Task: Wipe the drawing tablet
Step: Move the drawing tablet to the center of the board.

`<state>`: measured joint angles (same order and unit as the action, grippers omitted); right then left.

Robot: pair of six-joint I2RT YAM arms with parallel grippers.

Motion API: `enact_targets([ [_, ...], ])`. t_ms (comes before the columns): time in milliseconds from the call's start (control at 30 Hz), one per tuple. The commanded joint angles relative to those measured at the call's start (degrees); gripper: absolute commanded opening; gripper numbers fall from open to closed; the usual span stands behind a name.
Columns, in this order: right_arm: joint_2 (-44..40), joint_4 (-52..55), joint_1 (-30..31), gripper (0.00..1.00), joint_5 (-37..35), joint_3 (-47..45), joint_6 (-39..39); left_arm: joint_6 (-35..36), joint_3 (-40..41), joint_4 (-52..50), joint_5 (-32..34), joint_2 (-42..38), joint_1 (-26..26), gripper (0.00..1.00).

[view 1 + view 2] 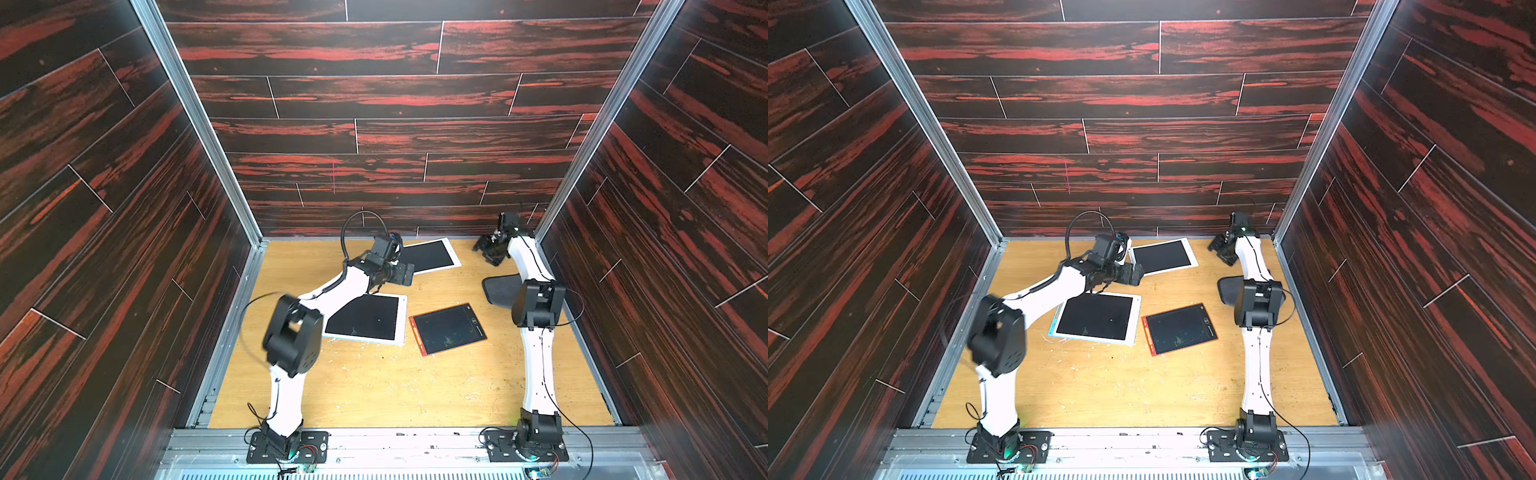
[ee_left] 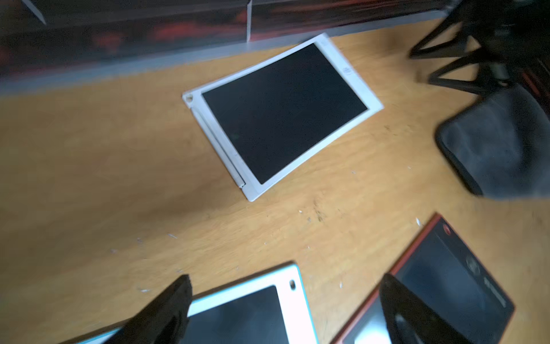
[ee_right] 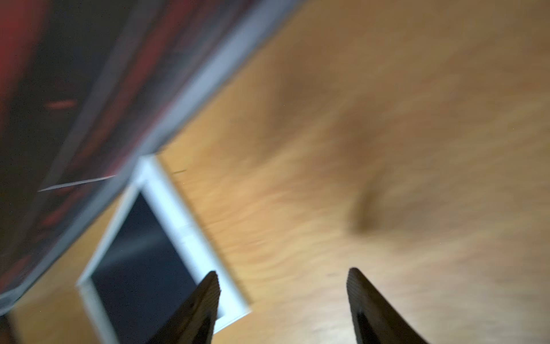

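Three drawing tablets lie flat on the wooden table. A white-framed tablet (image 1: 430, 255) (image 1: 1163, 255) (image 2: 282, 110) (image 3: 140, 253) sits at the back. A blue-edged white tablet (image 1: 365, 318) (image 1: 1096, 318) (image 2: 253, 306) and an orange-framed tablet (image 1: 448, 328) (image 1: 1179, 328) (image 2: 446, 283) lie mid-table. My left gripper (image 1: 405, 273) (image 1: 1136, 274) (image 2: 285, 278) hangs open and empty between the white and blue-edged tablets. Near the back right corner my right gripper (image 1: 486, 249) (image 1: 1221, 249) (image 3: 282, 271) is open and empty above bare table. A dark grey cloth (image 1: 496, 291) (image 1: 1227, 289) (image 2: 500, 143) lies loose by the right arm.
Dark red wood-pattern walls with aluminium posts close in the table (image 1: 374, 386) on three sides. Small white specks and scuffs dot the wood near the tablets. The right arm's elbow (image 1: 538, 303) hides part of the cloth.
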<state>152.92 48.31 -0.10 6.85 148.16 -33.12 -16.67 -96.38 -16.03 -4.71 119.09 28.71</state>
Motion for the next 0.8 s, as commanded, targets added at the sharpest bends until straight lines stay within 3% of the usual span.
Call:
enact_targets([
  [0,2.62,0.59,1.77,0.70,6.52,0.60,1.14,-10.82,-5.85,-0.14,-4.49,3.83,-3.80,0.99],
  [233,3.40,-2.70,2.16,0.70,12.57,-2.35,0.30,-19.40,-8.87,2.91,-5.51,11.08,-6.89,0.99],
  [767,4.25,-5.69,4.38,0.70,21.78,-6.34,-1.51,-28.43,-22.89,3.87,-13.77,26.72,-7.21,0.97],
])
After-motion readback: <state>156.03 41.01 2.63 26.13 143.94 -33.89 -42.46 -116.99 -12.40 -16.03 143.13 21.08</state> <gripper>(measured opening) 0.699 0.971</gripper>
